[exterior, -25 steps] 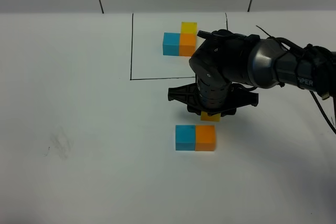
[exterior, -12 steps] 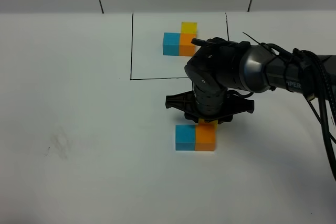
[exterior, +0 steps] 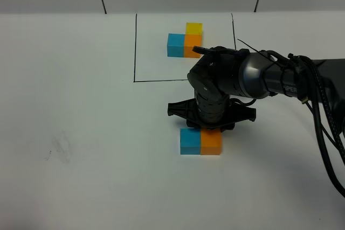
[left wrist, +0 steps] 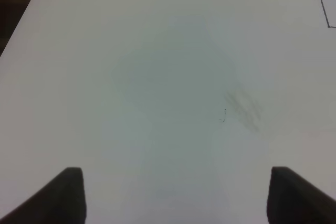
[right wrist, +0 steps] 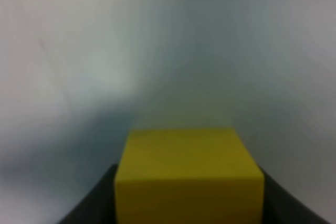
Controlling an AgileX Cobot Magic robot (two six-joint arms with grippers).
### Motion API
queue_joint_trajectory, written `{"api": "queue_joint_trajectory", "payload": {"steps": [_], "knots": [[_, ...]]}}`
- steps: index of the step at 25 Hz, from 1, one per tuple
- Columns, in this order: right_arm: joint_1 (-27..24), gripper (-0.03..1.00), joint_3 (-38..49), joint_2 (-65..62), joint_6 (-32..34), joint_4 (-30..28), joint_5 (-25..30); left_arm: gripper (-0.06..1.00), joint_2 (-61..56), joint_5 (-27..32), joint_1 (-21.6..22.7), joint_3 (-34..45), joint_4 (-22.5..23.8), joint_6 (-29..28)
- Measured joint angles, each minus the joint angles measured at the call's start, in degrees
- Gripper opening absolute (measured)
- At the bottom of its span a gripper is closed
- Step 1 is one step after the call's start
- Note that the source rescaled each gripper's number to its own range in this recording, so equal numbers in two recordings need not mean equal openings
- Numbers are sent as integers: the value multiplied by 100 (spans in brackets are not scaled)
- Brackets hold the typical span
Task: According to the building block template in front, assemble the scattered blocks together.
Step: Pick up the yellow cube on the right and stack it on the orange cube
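The building block template [exterior: 185, 41], a joined blue, orange and yellow cluster, sits inside the black drawn rectangle at the back. A loose blue block [exterior: 190, 141] and orange block [exterior: 211, 141] lie side by side, touching, in front of the frame. My right gripper [exterior: 211, 125] hangs just behind the orange block, its body hiding what it holds in the high view. The right wrist view shows it shut on the yellow block [right wrist: 189, 177], held between dark fingers [right wrist: 97, 203]. My left gripper [left wrist: 178, 198] is open over bare table, away from the blocks.
The white table [exterior: 81, 106] carries a faint grey smudge [exterior: 60, 149] at the left, seen too as a smudge [left wrist: 242, 109] in the left wrist view. The right arm's cables [exterior: 329, 133] trail along the right side. A corner of the black frame line [left wrist: 321, 3] shows.
My right gripper has carried the yellow block forward and slightly left, down toward the orange block's back side. The yellow block is now hidden under the gripper in the high view.
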Motion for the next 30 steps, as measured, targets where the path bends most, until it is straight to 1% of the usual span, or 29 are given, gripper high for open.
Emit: {"api": "queue_joint_trajectory", "payload": {"steps": [14,21,24,26,30], "knots": [[0,17,-11,5,-113,0,6,60,0,0,0,0,0,0],[0,17,-11,5,-139,92,-6,60,0,0,0,0,0,0],[0,17,-11,5,-258,136,-17,60,0,0,0,0,0,0],[0,23,-11,25,-393,190,-49,60,0,0,0,0,0,0],[0,45,-22,56,-585,233,-57,60,0,0,0,0,0,0]]}}
